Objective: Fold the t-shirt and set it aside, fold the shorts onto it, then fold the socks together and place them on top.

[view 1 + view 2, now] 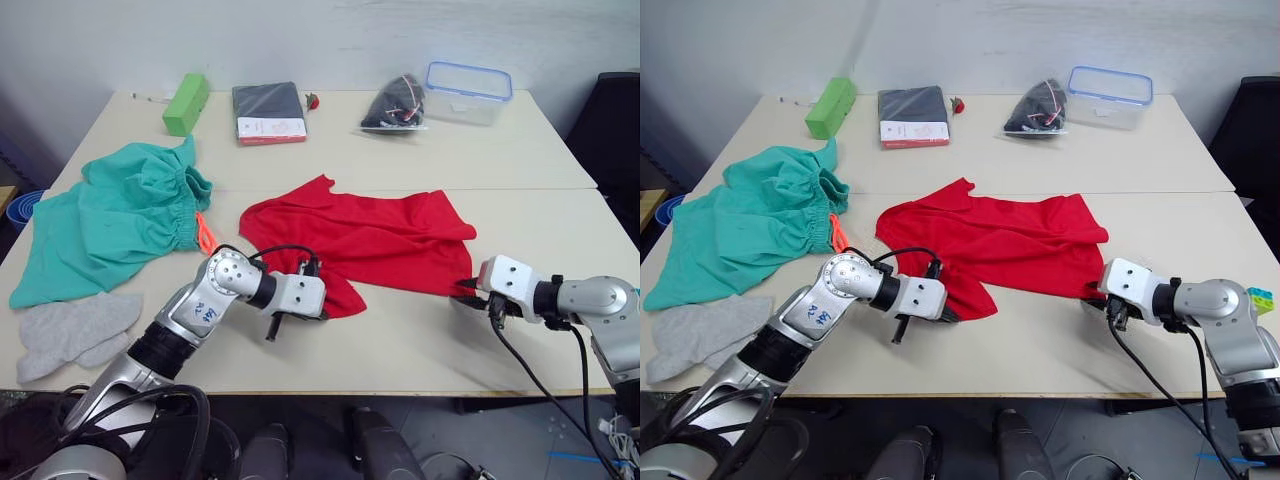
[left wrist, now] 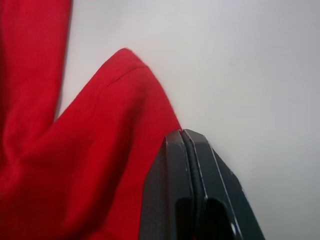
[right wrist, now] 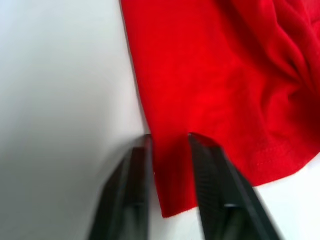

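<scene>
The left gripper (image 1: 322, 298), fingers pressed together, pinches the near left corner of the t-shirt (image 1: 370, 240). The right gripper (image 3: 169, 150), spread, straddles its near right hem, probably to lift both corners for folding.

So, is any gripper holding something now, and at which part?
The left gripper is shut on the t-shirt's near left corner with cloth between its fingers. The right gripper is open, straddling the t-shirt's edge near a corner, not yet clamped. Only the left gripper holds the t-shirt.
</scene>
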